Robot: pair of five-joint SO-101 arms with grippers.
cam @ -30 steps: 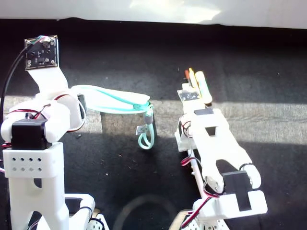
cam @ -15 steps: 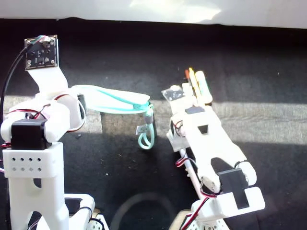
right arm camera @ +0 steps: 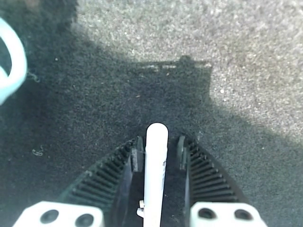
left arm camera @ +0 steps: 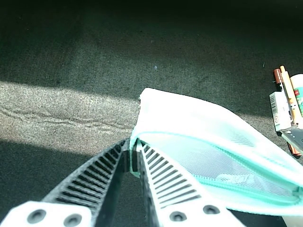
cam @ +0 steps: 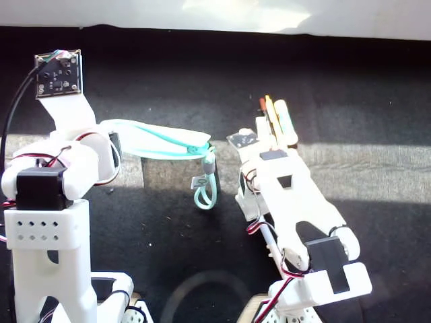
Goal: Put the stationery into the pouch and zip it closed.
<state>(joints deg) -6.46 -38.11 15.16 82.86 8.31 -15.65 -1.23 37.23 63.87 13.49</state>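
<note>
A white and teal mesh pouch [cam: 161,142] is over the mat, its zip open, with my left gripper [left arm camera: 133,147] shut on one end of it. The pouch's [left arm camera: 213,156] teal strap loop [cam: 205,192] dangles from the other end. My right gripper [right arm camera: 157,147] is open around a white pen [right arm camera: 156,161], which sticks out under that arm in the high view [cam: 267,237]. The pen lies on the dark mat, a short way from the strap loop [right arm camera: 10,61]. Several pens and markers [cam: 276,118] lie together on the mat just beyond the right arm.
A dark mat [cam: 202,74] covers the table, with a sunlit band across the middle [cam: 377,171]. The left arm's base [cam: 47,256] and the right arm's base [cam: 323,282] stand at the near edge. A white wall edge runs along the far side.
The right arm has swung left towards the pouch. The left arm and the pouch have not moved.
</note>
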